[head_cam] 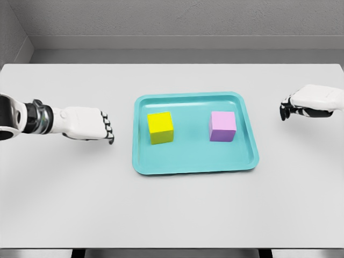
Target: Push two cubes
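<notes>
Yellow cube (pixel 160 127) and lilac cube (pixel 222 126) apart inside teal tray (pixel 193 165) on grey desk (pixel 172 215). Left hand (pixel 92 124) just outside tray's left rim, fingers curled, empty, level with yellow cube, nearer. Right hand (pixel 306 103) beyond right rim, curled, empty, farther from lilac cube.

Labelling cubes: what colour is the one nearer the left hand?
Yellow cube, clearest in the head view.

One view only — the head camera, set high and tilted steeply down, faces twelve o'clock across the pale grey table (pixel 172 215). It stands moderately near: the table's near edge and far edge both show, with grey wall beyond.
</notes>
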`<action>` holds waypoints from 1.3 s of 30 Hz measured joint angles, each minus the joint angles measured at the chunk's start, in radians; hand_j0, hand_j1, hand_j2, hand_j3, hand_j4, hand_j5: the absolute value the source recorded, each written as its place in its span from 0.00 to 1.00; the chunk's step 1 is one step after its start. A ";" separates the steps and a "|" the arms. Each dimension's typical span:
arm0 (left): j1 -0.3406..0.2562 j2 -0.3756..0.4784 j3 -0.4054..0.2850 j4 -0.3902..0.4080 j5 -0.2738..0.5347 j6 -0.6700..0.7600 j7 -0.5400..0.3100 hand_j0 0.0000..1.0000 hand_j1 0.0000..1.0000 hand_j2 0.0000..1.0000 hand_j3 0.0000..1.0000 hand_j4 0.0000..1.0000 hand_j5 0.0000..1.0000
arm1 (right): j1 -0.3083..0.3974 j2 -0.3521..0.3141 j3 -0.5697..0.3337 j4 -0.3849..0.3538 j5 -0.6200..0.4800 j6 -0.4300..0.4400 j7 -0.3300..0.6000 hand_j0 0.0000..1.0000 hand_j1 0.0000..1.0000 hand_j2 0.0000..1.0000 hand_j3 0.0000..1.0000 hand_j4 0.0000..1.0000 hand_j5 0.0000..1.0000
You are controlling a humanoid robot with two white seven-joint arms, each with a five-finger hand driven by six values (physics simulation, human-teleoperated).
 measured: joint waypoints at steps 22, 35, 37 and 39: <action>-0.017 -0.083 -0.002 0.077 0.080 0.000 0.000 0.70 0.70 0.70 0.70 0.70 0.70 | -0.244 0.109 0.270 -0.007 0.170 0.000 0.070 0.15 0.15 0.15 0.15 0.15 0.15; -0.035 -0.105 -0.002 0.096 0.087 0.000 0.000 0.70 0.70 0.70 0.70 0.70 0.70 | -0.261 0.129 0.362 -0.057 0.174 0.000 0.070 0.15 0.15 0.15 0.15 0.15 0.15; -0.037 -0.110 -0.002 0.095 0.088 0.000 0.000 0.70 0.70 0.70 0.70 0.70 0.70 | -0.262 0.130 0.366 -0.063 0.174 0.000 0.070 0.15 0.15 0.15 0.15 0.15 0.15; -0.037 -0.115 -0.002 0.094 0.090 0.000 0.000 0.70 0.70 0.70 0.70 0.70 0.70 | -0.267 0.132 0.370 -0.068 0.174 0.000 0.070 0.15 0.15 0.15 0.15 0.15 0.15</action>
